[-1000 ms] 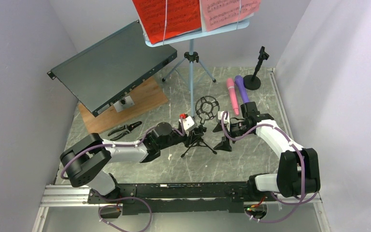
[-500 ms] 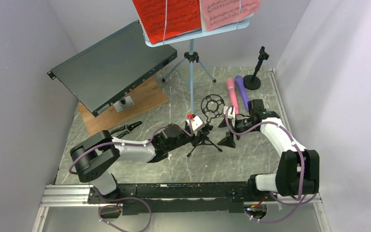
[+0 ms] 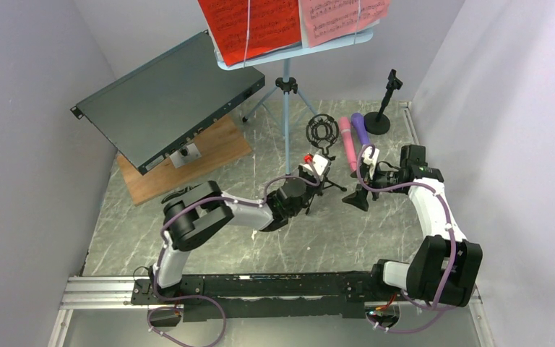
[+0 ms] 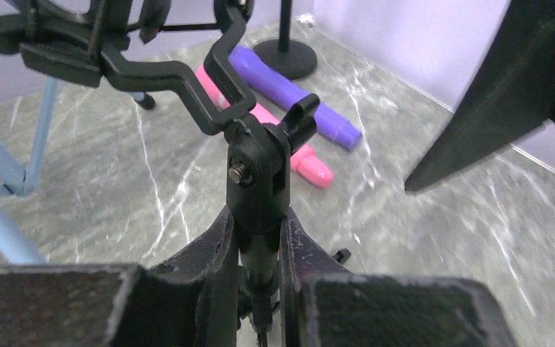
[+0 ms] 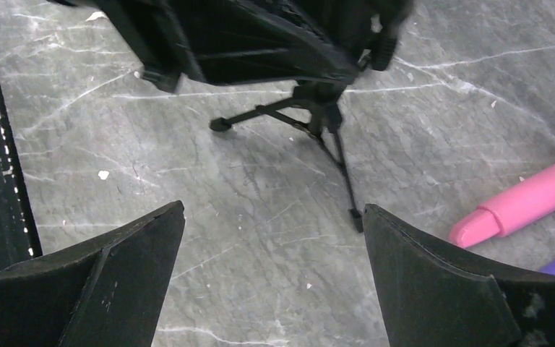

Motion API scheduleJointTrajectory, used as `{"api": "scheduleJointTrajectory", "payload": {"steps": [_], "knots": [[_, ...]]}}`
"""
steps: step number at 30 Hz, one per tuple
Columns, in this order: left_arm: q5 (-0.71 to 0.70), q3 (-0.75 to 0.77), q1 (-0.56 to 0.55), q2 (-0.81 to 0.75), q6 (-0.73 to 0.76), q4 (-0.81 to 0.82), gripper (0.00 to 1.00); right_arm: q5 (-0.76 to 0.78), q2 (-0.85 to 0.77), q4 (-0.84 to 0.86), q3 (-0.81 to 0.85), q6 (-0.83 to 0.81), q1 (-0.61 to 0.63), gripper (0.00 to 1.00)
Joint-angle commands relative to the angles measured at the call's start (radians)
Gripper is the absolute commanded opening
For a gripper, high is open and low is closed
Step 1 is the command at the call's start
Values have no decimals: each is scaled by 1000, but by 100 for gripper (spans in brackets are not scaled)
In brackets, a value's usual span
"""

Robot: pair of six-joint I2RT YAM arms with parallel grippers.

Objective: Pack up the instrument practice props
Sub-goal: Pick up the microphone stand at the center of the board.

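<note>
Carrying print: red sheet-music page (image 3: 249, 25) and pink sheet-music page (image 3: 343, 18), top centre of the overhead view, on the light-blue music rack (image 3: 286, 108). Both show staves and notes, too small to read.

Tripod mic support (image 3: 321, 131): black, with a shock-mount ring on top, centre of the overhead view. Its stem sits between the fingers (image 4: 209, 253) of the left gripper (image 4: 260, 249), which are clamped on it from both sides.

Right gripper (image 5: 271, 275): jaws spread wide with nothing between them, above grey marble floor; the tripod's feet lie just beyond the fingertips.

Pink microphone (image 3: 347, 141) and purple microphone (image 3: 361, 129): lying side by side, touching, right of the tripod support.

Round-base mic support (image 3: 383, 108): upright, upper right, just beyond the microphones.
</note>
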Motion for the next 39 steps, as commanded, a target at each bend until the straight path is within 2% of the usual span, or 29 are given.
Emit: {"api": "scheduleJointTrajectory", "payload": {"steps": [1,3,8,13,17,20,24,28,32,39], "knots": [[-140,114,-1,90,3,160,0,-15,-2,11,31,34,-5,96],[-135,134,-1,110,-26,139,3,-8,-2,23,30,48,-5,96],[-110,107,-1,92,-71,90,43,-7,5,29,28,55,-5,96],[-66,19,-1,15,-97,53,59,-14,15,28,28,59,-5,97],[26,-68,-4,-93,-122,8,69,-26,13,40,22,74,-5,96],[124,-140,-4,-181,-133,-45,78,-38,5,83,11,138,-3,96],[292,-239,-1,-289,-112,-140,95,-6,-15,189,-7,294,28,95],[373,-270,10,-378,-168,-321,99,97,-70,386,-51,530,104,94],[365,-292,14,-457,-215,-473,99,268,-74,557,-72,753,179,88],[261,-377,16,-608,-221,-553,99,505,-59,745,-108,942,327,77]]}}
